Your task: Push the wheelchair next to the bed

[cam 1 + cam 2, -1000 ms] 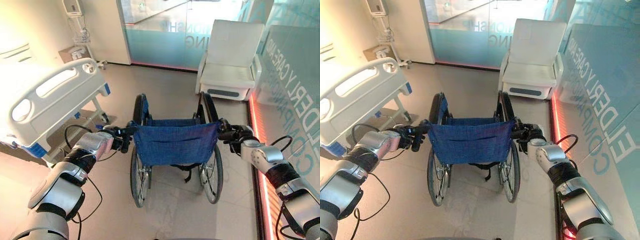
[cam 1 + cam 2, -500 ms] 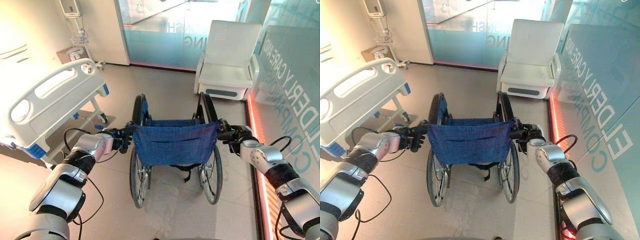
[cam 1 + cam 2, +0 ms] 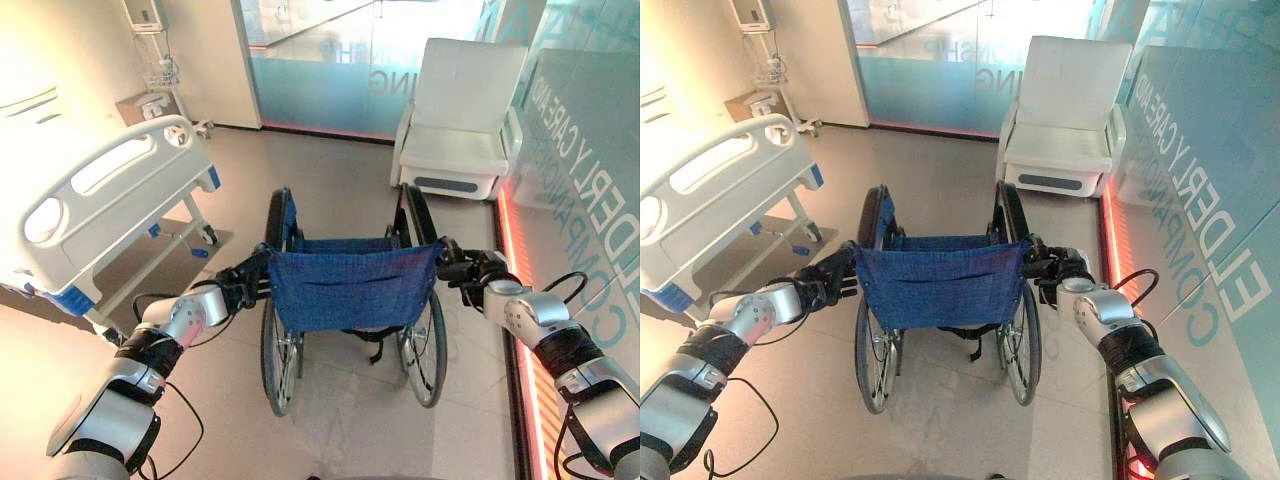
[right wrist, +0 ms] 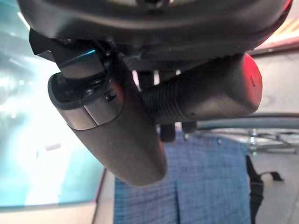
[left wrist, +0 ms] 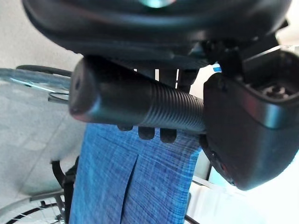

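Observation:
The wheelchair (image 3: 345,290), with a blue cloth back and black wheels, stands in the middle of the floor facing away from me. The white hospital bed (image 3: 100,195) with blue corner bumpers lies to its left, about a wheel's width of floor away. My left hand (image 3: 232,290) is shut on the left push handle (image 5: 140,105), fingers curled over the ribbed grip. My right hand (image 3: 470,270) is shut on the right push handle (image 4: 205,98), its thumb (image 4: 112,126) lying beside the grip.
A white armchair (image 3: 460,120) stands ahead on the right. A glass wall with large lettering (image 3: 590,150) and a red floor light strip (image 3: 515,300) run close along the right. A frosted glass partition (image 3: 320,70) closes the back, with a small trolley (image 3: 155,90) at the back left.
My left arm has turned at the wrist, its hand staying on the handle. The wheelchair and my right arm have hardly shifted.

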Available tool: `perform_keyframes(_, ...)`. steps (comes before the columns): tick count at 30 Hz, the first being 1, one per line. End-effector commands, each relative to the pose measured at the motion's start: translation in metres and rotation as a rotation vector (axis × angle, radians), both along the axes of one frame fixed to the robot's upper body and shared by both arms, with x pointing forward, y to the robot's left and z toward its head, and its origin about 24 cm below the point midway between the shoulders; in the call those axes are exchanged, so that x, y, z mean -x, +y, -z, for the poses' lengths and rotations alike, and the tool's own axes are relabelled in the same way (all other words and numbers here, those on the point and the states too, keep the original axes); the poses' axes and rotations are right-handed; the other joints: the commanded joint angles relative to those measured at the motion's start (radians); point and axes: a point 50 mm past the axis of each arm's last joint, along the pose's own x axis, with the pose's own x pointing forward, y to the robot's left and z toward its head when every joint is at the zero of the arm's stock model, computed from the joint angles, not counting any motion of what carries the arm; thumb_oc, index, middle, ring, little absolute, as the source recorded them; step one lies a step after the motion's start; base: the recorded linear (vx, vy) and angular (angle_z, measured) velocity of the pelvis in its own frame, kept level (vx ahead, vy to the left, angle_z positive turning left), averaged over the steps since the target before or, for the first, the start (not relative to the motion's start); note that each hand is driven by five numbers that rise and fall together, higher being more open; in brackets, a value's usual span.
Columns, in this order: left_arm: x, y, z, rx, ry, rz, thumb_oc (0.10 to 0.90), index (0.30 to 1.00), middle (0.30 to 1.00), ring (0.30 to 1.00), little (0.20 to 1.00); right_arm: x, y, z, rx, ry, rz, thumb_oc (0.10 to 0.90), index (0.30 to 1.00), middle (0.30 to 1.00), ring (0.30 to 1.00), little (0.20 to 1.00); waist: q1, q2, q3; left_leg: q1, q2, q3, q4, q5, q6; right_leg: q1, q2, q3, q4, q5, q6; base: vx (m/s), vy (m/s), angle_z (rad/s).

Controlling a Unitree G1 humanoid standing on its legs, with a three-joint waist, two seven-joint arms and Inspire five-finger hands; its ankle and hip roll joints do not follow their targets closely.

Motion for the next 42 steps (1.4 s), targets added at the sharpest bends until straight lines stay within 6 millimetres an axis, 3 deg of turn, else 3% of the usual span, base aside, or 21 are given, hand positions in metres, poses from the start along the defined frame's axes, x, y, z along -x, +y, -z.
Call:
perform_keyframes(1,-0.033,-0.092,-0.104,0.612,-0.535,0.251,0.4,0.3,0.3,0.3,0.3,-0.02,0.092,-0.085,-0.522,-0.386,-0.349,0.4,0.3,0.3,0.3,0.3,0.069,-0.02,-0.024,0.045,-0.063,-0.003,0.011,-0.127,-0.002,0.028,0.016,-0.07,0.006,-0.041,-0.017,0.01,0.024,0.04)
perform_keyframes(7,-0.027,-0.078,-0.1,0.41,-0.59,0.276,0.4,0.3,0.3,0.3,0.3,-0.015,0.099,-0.086,-0.711,-0.44,-0.463,0.4,0.3,0.3,0.3,0.3,0.093,-0.023,-0.028,0.051,-0.064,-0.005,0.011,-0.127,-0.001,0.046,0.011,-0.101,0.006,-0.049,-0.018,0.03,0.034,0.07)
perform_keyframes(19,-0.026,-0.064,-0.112,0.165,-0.708,0.262,0.4,0.3,0.3,0.3,0.3,-0.015,0.093,-0.075,-0.673,-0.438,-0.497,0.4,0.3,0.3,0.3,0.3,0.114,-0.03,-0.03,0.063,-0.077,-0.014,0.021,-0.133,0.005,0.062,-0.007,-0.132,0.021,-0.056,-0.011,0.05,0.028,0.05)
perform_keyframes(26,-0.028,-0.059,-0.11,0.14,-0.693,0.245,0.4,0.3,0.3,0.3,0.3,-0.014,0.093,-0.066,-0.663,-0.417,-0.484,0.4,0.3,0.3,0.3,0.3,0.116,-0.03,-0.02,0.059,-0.088,-0.013,0.06,-0.154,0.023,0.053,-0.031,-0.133,0.075,-0.071,-0.004,0.08,0.054,0.0)
perform_keyframes(29,-0.03,-0.055,-0.112,0.143,-0.699,0.228,0.4,0.3,0.3,0.3,0.3,-0.016,0.094,-0.064,-0.653,-0.414,-0.482,0.4,0.3,0.3,0.3,0.3,0.115,-0.027,-0.007,0.043,-0.093,-0.012,0.109,-0.174,0.04,0.028,-0.056,-0.13,0.159,-0.095,0.002,0.09,0.11,0.0)
perform_keyframes(31,-0.034,-0.052,-0.118,0.132,-0.723,0.222,0.4,0.3,0.3,0.3,0.3,-0.017,0.092,-0.066,-0.655,-0.427,-0.474,0.4,0.3,0.3,0.3,0.3,0.107,-0.02,0.016,0.022,-0.098,-0.026,0.154,-0.184,0.062,-0.029,-0.082,-0.114,0.3,-0.103,0.008,0.08,0.161,0.01)
perform_keyframes(34,-0.038,-0.049,-0.128,0.126,-0.754,0.223,0.4,0.3,0.3,0.3,0.3,-0.017,0.083,-0.065,-0.654,-0.445,-0.46,0.4,0.3,0.3,0.3,0.3,0.087,-0.008,0.05,0.001,-0.116,-0.064,0.198,-0.199,0.086,-0.158,-0.104,-0.043,0.564,-0.039,0.0,0.07,0.142,0.08)
perform_keyframes(37,-0.041,-0.049,-0.13,0.136,-0.761,0.21,0.4,0.3,0.3,0.3,0.3,-0.018,0.08,-0.064,-0.654,-0.435,-0.466,0.4,0.3,0.3,0.3,0.3,0.077,-0.002,0.063,0.004,-0.122,-0.075,0.214,-0.206,0.081,-0.224,-0.109,-0.022,0.671,0.003,-0.007,0.18,0.102,0.2)
perform_keyframes(39,-0.043,-0.051,-0.124,0.15,-0.748,0.186,0.4,0.3,0.3,0.3,0.3,-0.023,0.084,-0.067,-0.648,-0.415,-0.48,0.4,0.3,0.3,0.3,0.3,0.072,-0.008,0.064,0.023,-0.135,-0.069,0.219,-0.219,0.072,-0.251,-0.104,-0.033,0.584,0.019,-0.005,0.34,0.014,0.05)
perform_keyframes(41,-0.043,-0.052,-0.116,0.161,-0.737,0.175,0.4,0.3,0.3,0.3,0.3,-0.025,0.081,-0.069,-0.641,-0.411,-0.486,0.4,0.3,0.3,0.3,0.3,0.059,-0.025,0.069,0.054,-0.166,-0.091,0.236,-0.261,0.064,-0.284,-0.085,-0.058,0.369,0.044,0.017,0.35,-0.089,-0.17)
perform_keyframes(42,-0.043,-0.052,-0.116,0.161,-0.736,0.175,0.4,0.3,0.3,0.3,0.3,-0.025,0.081,-0.068,-0.642,-0.411,-0.486,0.4,0.3,0.3,0.3,0.3,0.057,-0.022,0.069,0.054,-0.162,-0.093,0.238,-0.264,0.063,-0.276,-0.08,-0.063,0.359,0.048,0.017,0.46,-0.153,-0.15)
